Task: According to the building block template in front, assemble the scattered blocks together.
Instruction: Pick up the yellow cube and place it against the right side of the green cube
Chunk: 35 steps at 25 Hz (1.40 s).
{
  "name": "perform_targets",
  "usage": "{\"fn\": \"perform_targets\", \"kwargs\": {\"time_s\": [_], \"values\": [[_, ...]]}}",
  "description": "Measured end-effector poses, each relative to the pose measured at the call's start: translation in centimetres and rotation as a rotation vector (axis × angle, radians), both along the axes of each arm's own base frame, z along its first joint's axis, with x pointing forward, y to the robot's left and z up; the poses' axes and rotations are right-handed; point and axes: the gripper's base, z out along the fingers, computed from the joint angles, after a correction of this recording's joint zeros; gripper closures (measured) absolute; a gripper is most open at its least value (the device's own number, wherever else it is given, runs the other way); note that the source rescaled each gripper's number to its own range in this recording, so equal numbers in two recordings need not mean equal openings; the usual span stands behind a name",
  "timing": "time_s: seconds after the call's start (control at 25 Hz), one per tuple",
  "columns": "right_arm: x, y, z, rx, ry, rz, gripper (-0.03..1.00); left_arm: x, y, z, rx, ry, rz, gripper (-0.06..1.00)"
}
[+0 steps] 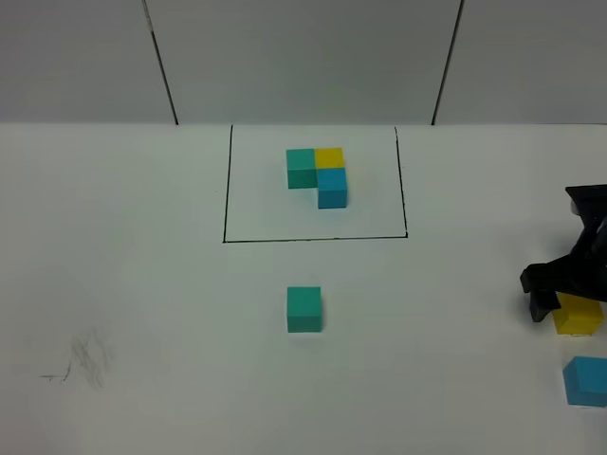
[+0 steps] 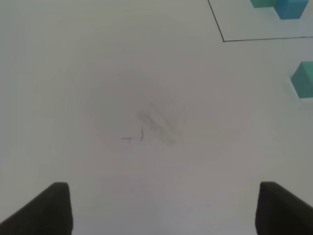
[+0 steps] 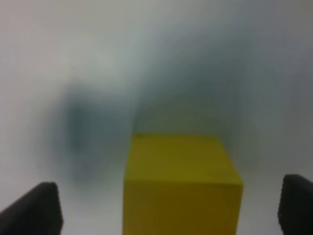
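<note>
Looking down from the high camera: the white counter point(image 1: 142, 284) lies wide open on the left, just a grey smudge point(image 1: 87, 358) there. At the back, the template point(image 1: 318, 175) sits inside the black drawn frame point(image 1: 228, 190), with room on every side. The teal cube point(image 1: 304, 310) stands alone just in front of the frame. The right edge is crowded: the right fingers point(image 1: 542, 284) are at the yellow cube point(image 1: 579, 318), with the blue cube point(image 1: 586, 381) near it, cut by the picture's edge.

Left wrist view: the left fingers point(image 2: 44, 210) are spread wide over bare counter and the smudge point(image 2: 156, 125).

Right wrist view, blurry: the right fingers point(image 3: 34, 210) are spread either side of the yellow cube point(image 3: 181, 186), with a gap showing on each side.
</note>
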Motion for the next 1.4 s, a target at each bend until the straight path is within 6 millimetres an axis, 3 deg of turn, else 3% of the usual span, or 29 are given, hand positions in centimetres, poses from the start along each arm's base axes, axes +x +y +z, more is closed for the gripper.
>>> {"fn": "perform_targets", "kwargs": {"time_s": [0.16,0.28,0.52,0.64,0.8,1.08,1.24,1.4], "values": [[0.0,0.0,-0.2,0.000,0.002,0.000,0.40,0.0,0.0,0.0,0.000,0.000,0.000,0.29],[0.0,-0.1,-0.7,0.000,0.018,-0.003,0.75,0.0,0.0,0.0,0.000,0.000,0.000,0.29],[0.1,-0.3,-0.6,-0.012,0.016,0.091,0.76,0.0,0.0,0.0,0.000,0.000,0.000,0.29],[-0.1,0.6,0.9,-0.032,-0.013,0.208,0.76,0.0,0.0,0.0,0.000,0.000,0.000,0.29],[-0.5,4.1,4.6,-0.082,-0.112,0.496,0.76,0.0,0.0,0.0,0.000,0.000,0.000,0.29],[-1.6,13.1,8.6,-0.137,-0.062,1.117,0.76,0.0,0.0,0.0,0.000,0.000,0.000,0.29],[-1.8,17.6,9.5,-0.132,-0.061,1.307,0.76,0.0,0.0,0.0,0.000,0.000,0.000,0.29],[-2.2,21.4,8.2,-0.125,0.008,1.407,0.76,0.0,0.0,0.0,0.000,0.000,0.000,0.29]]}}
